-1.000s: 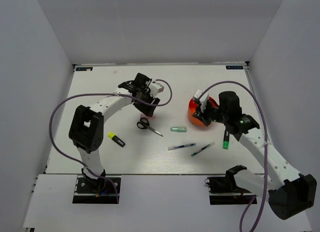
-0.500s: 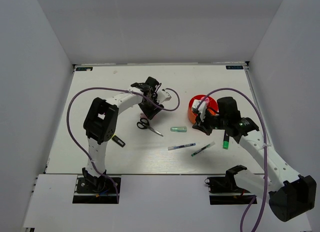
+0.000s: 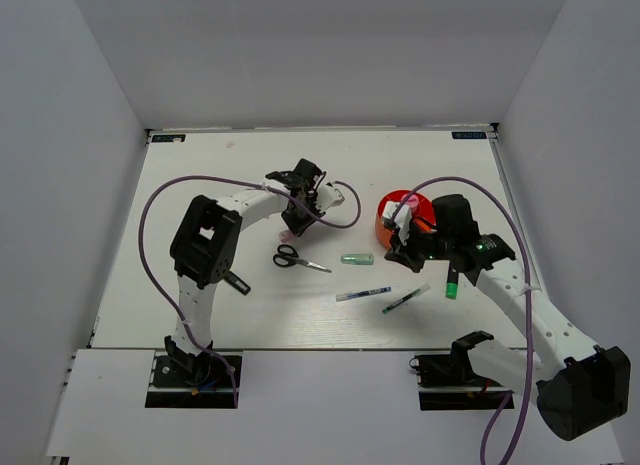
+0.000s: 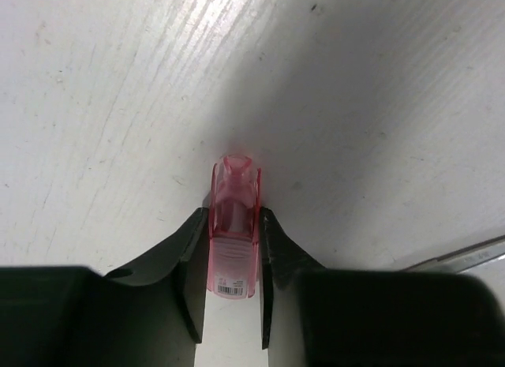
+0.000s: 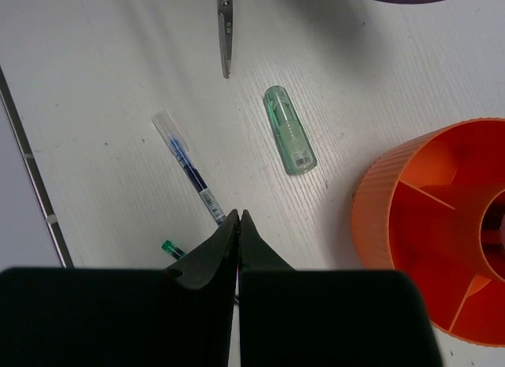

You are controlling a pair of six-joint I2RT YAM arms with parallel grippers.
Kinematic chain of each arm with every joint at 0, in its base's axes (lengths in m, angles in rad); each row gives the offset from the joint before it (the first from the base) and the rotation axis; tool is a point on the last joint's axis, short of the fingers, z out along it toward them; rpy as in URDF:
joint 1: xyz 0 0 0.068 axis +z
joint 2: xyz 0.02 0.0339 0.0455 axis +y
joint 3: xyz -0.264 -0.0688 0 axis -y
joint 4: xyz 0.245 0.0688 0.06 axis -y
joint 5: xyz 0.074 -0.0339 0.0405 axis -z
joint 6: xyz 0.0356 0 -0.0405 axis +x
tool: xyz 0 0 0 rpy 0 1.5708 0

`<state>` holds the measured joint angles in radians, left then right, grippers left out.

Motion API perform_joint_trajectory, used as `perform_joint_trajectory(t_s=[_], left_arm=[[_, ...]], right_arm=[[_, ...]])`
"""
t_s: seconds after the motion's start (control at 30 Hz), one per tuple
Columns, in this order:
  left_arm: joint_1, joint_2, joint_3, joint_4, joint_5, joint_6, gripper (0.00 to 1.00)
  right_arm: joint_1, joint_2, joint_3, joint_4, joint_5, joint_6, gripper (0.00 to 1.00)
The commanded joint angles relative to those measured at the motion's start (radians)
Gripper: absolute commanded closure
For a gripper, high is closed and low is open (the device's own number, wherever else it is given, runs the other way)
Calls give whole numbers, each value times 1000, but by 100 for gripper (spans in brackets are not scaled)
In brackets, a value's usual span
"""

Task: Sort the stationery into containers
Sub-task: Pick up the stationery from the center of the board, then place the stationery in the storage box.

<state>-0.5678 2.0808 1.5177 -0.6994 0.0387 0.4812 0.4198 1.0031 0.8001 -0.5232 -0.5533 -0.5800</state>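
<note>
The left hand (image 4: 233, 215) is down at the tabletop (image 4: 379, 106), its two fingers pressed against either side of the pink piece (image 4: 233, 256). That piece lies low in the middle of the left wrist view, with its narrow end pointing up the frame. The grip looks square and centred. I'd say the way to do this well is to squeeze firmly before lifting and rise straight up, so the slick plastic can't twist out. A straight rise also avoids the scissors (image 3: 298, 258), which lie just below that hand in the overhead view. Then it can carry across to the orange cup (image 3: 384, 223), right of centre overhead, and let go above one compartment.

The right hand (image 5: 238, 223) has its fingers closed together on nothing and hangs above the tabletop beside the cup.

Only the left wrist view shows the contact on the pink piece; from above, the arm hides nearly all of it. The right wrist view shows the cup's inner dividers, and to the cup's left the pale-green piece (image 5: 289, 130) and the blue-white pen (image 5: 189, 166) lying loose. The overhead view alone shows both arms and the whole spread.
</note>
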Motion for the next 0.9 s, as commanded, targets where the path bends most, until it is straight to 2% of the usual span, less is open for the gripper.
perform_joint_trajectory(t_s=[0.0, 0.03, 0.07, 0.1, 0.13, 0.17, 0.2, 0.23, 0.27, 0.33, 0.37, 0.4, 0.43, 0.47, 0.5, 0.53, 0.57, 0.73, 0.87], left_arm=[[0, 4, -42, 47, -95, -13, 85], [0, -1, -24, 51, -100, -19, 88], [0, -14, -16, 54, -103, -51, 91], [-1, -27, -7, 55, -112, -65, 93], [0, -39, 24, 64, -114, -96, 98], [0, -62, 36, 66, -106, -131, 100], [0, -86, 59, 67, -97, -154, 100], [0, -120, 68, 77, -62, -209, 100], [0, -137, 79, 87, -6, -245, 100], [0, -207, 69, 139, 70, -393, 100], [-1, -229, 23, 194, 181, -435, 100], [0, -247, 1, 277, 208, -584, 100], [-6, -292, -19, 317, 248, -634, 100], [-12, -304, -78, 442, 285, -679, 100], [-12, -310, -96, 480, 302, -801, 100], [-17, -318, -117, 517, 325, -844, 100], [-17, -318, -123, 626, 342, -918, 100], [-38, -251, -120, 862, 440, -1169, 100], [-67, -153, -91, 985, 463, -1279, 100]], right_arm=[[-6, 0, 7, 17, -8, 9, 100], [-3, 2, 1, 22, 21, 19, 94], [-4, 2, -2, 46, 35, 44, 75], [-3, 0, -6, 55, 50, 54, 35], [-1, 3, -16, 66, 111, 61, 25], [-6, 5, -16, 92, 131, 83, 25], [-9, 8, -19, 97, 151, 85, 35], [-4, 9, -21, 101, 214, 92, 60], [-4, 14, -21, 135, 243, 104, 97], [-4, 20, -32, 143, 340, 134, 100], [-4, 17, -35, 169, 361, 137, 100], [-4, -3, -48, 199, 407, 175, 100], [-4, 8, -58, 230, 462, 190, 100], [-7, 5, -58, 242, 519, 201, 100], [-7, 5, -58, 264, 548, 225, 100], [-10, 2, -58, 285, 593, 248, 100], [-13, 2, -58, 296, 668, 258, 100], [-35, -30, -75, 350, 760, 305, 100], [-64, -43, -79, 374, 813, 322, 100]])
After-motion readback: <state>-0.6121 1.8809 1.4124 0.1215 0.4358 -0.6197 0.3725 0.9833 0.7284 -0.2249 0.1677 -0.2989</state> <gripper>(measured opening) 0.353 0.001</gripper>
